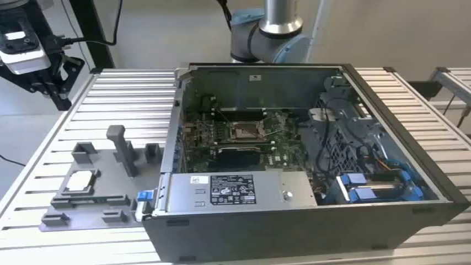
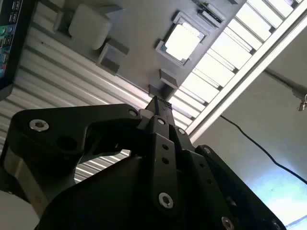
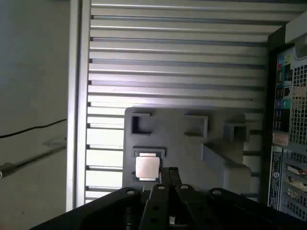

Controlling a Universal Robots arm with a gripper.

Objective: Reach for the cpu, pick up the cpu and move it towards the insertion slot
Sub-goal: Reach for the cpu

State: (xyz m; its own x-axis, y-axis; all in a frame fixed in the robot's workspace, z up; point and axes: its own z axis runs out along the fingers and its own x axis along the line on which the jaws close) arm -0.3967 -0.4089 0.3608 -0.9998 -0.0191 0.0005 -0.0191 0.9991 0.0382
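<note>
The cpu (image 1: 83, 180) is a small silvery square lying flat in a pocket of the grey fixture plate (image 1: 110, 193), on the exterior view's left. It shows in both wrist views as a bright square (image 2: 182, 40) (image 3: 146, 166). My black gripper (image 1: 59, 98) hangs well above the table's far left corner, away from the cpu and holding nothing. In both wrist views its fingertips (image 2: 156, 103) (image 3: 169, 173) are pressed together, shut. The insertion slot (image 1: 245, 130) is a silver-framed square socket on the green board inside the open computer case (image 1: 309, 221).
Upright grey blocks (image 1: 121, 146) rise from the fixture plate beside the cpu pocket. The ribbed metal table (image 1: 132, 105) stretches behind the fixture. The case's left wall (image 1: 174, 132) stands between the fixture and the slot. Cables and blue drive parts (image 1: 368, 185) fill the case's right side.
</note>
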